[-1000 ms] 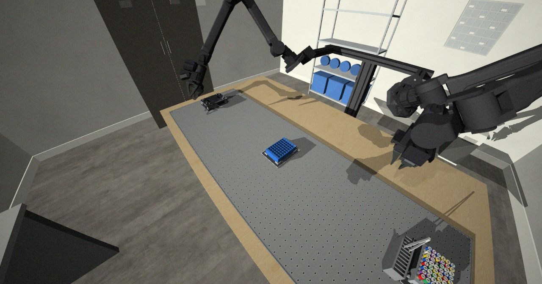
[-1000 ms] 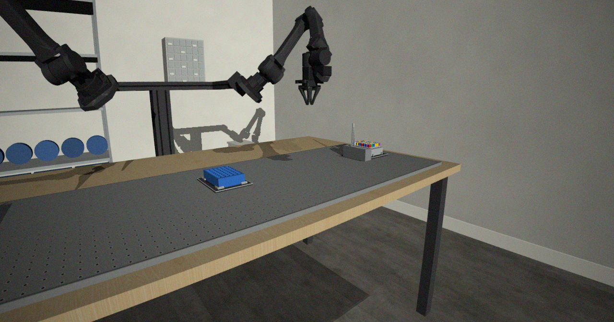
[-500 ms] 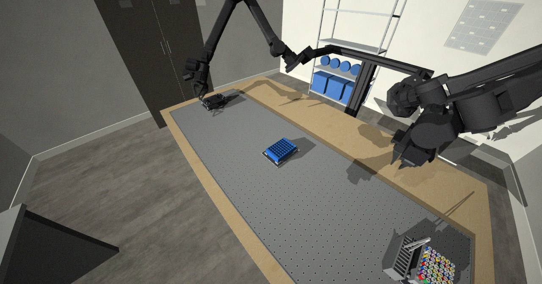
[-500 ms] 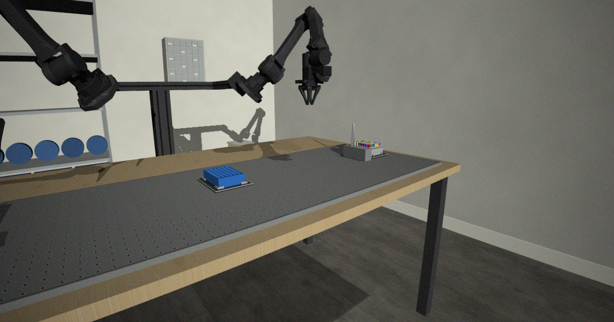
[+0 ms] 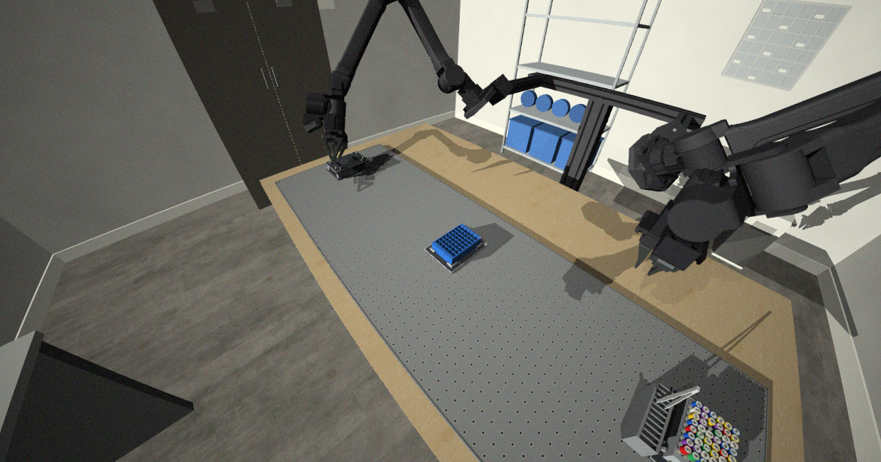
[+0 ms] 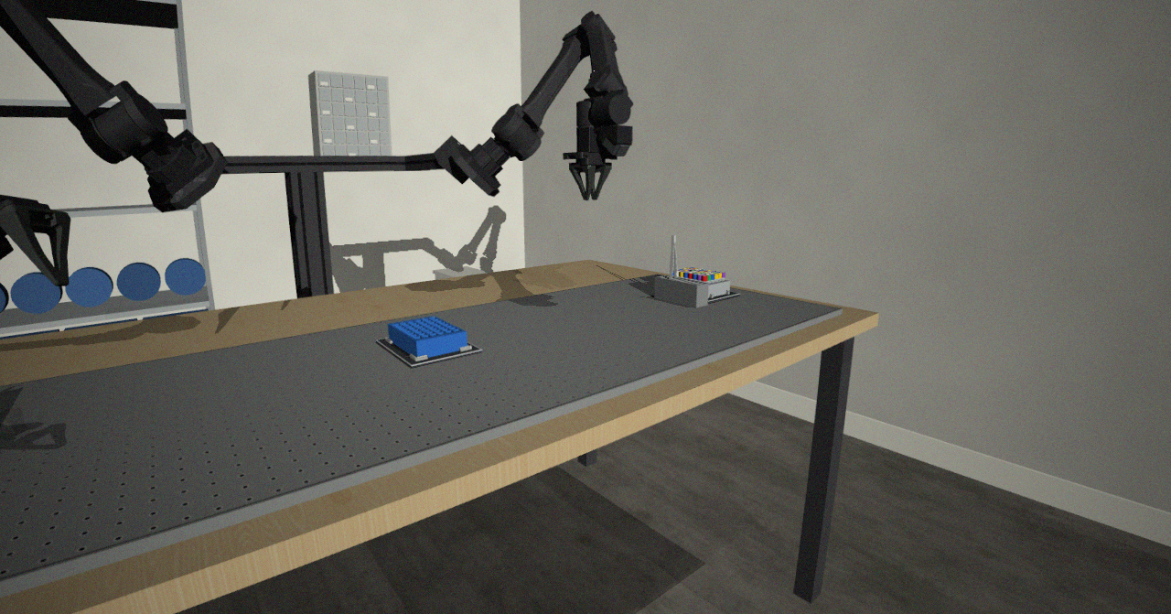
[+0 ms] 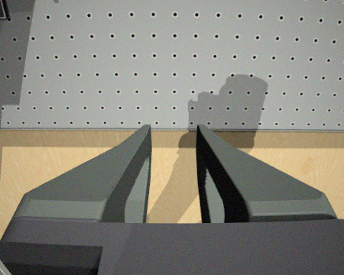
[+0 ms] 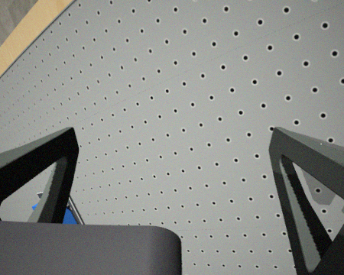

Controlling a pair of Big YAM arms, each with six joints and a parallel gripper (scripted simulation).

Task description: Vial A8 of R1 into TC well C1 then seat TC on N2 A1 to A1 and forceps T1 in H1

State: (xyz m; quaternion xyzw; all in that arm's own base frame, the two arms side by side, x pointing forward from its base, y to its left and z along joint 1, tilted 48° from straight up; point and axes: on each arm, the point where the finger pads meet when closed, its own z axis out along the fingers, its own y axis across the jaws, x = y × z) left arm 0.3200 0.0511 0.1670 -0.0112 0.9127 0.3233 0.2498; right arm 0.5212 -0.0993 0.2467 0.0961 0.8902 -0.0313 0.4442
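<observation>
Likely at carrier transfer, with C1's load unreadable: see TC (image 5: pixel 454 246) (image 6: pixel 427 339) (image 8: pixel 69 218) on its central desk nest, left gripper (image 5: pixel 645 269) (image 6: pixel 589 198) (image 7: pixel 173 126) jaws slightly apart, right gripper (image 5: pixel 332 158) (image 6: pixel 32 266) (image 8: pixel 173 127) jaws spread wide, both holding nothing. Next, confirm load, straddle TC squarely, lift level towards N2 (image 5: pixel 356 163).

No text, label, brand, number or sign can be read on anything in any of the views.
</observation>
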